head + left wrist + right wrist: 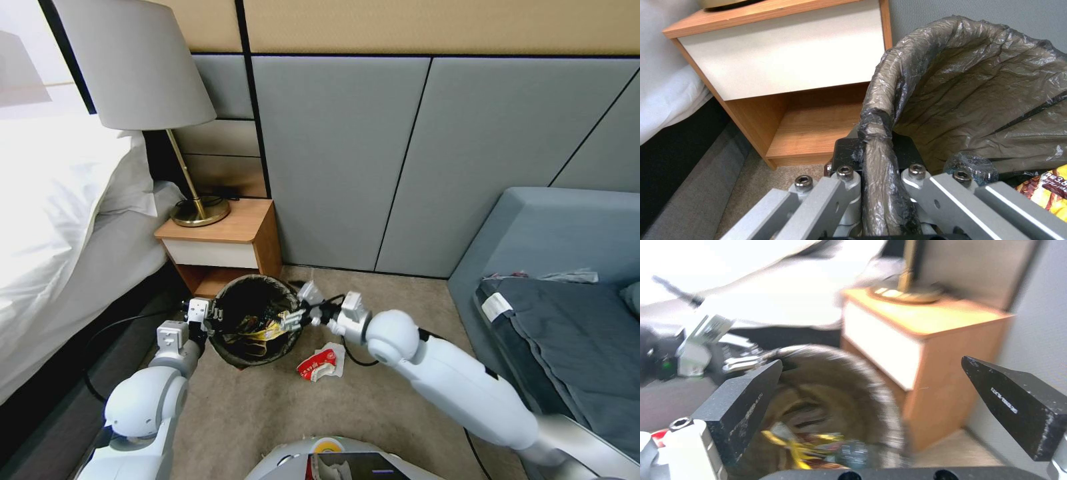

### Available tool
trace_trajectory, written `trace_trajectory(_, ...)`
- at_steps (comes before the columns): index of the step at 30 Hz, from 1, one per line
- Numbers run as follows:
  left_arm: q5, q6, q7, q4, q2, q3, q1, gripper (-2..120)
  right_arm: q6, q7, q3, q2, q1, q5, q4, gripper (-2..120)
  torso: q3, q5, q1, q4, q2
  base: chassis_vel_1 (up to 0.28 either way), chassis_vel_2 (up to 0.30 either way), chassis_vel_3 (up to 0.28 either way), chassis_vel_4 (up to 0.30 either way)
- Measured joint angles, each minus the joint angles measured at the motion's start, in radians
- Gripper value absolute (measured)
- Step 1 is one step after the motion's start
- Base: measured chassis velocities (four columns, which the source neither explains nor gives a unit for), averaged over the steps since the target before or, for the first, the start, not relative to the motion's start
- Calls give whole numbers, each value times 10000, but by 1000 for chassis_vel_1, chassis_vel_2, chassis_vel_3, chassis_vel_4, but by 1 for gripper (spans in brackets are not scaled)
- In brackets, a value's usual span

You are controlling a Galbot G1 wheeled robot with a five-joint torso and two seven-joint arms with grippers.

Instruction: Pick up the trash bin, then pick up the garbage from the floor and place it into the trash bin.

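The trash bin (243,355), lined with a black-brown bag, is held just in front of the nightstand. My left gripper (208,319) is shut on its near-left rim; in the left wrist view the gripper (876,151) pinches the liner-covered rim (876,110). My right gripper (293,320) hangs over the bin's right rim, and its wrist view shows the gripper (871,361) open with nothing between the fingers (746,403). Yellow wrappers (265,331) lie inside the bin (840,383). A red-and-white snack packet (319,363) lies on the carpet just right of the bin.
The wooden nightstand (223,243) with a lamp (143,73) stands behind the bin. The bed (53,220) runs along the left. A blue-grey sofa (560,287) is on the right. A black cable (117,327) trails on the floor at left. Open carpet lies in front.
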Motion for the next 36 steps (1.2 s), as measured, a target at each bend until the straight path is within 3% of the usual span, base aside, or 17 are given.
trace_trajectory(7, -62, 0, -11, 4, -7, -105, 22, 4, 224, -189, 985, -921, -967, 88, 427, 100, 0, 3, 0, -4, 0, 0, 0, 0, 0)
trace_trajectory(10, -70, 0, -12, -65, -67, -229, 114, 4, 523, -846, 1293, -1359, -1121, 135, 372, 100, 0, 3, -1, 0, 0, 0, 0, 0, 0)
trace_trajectory(13, -81, 1, -28, -100, -72, -293, 121, 4, 863, -1664, 1435, -1804, -1134, 120, 121, 100, 0, 2, 0, 3, 0, 0, 0, 0, 0)
trace_trajectory(15, -165, 28, -108, -189, -70, -339, 122, 4, 1326, -3156, 1474, -2257, -1123, -134, -575, 100, 0, 3, -1, 0, 0, 0, 0, 0, 0)
trace_trajectory(17, -179, 32, -115, -202, -70, -347, 122, 4, 1437, -3407, 1469, -2311, -1124, -261, -728, 100, 0, 2, 0, 0, 0, 0, 0, 0, 0)
trace_trajectory(18, -191, 38, -128, -220, -72, -369, 122, 4, 1692, -4127, 1443, -2392, -1133, -589, -1155, 100, -1, 2, 0, 0, 0, 0, 0, 0, 0)
trace_trajectory(29, -233, 80, -180, -264, -72, -424, 130, 4, 2745, -6635, 859, -1826, -1275, -2534, -3896, 100, 0, -2, -1, 0, 0, 0, 0, 0, 0)
trace_trajectory(36, -237, 88, -192, -254, -71, -407, 114, 4, 3005, -6696, 545, -1285, -1340, -3426, -4689, 100, 0, 2, 0, 1, 0, 0, 0, 0, 0)
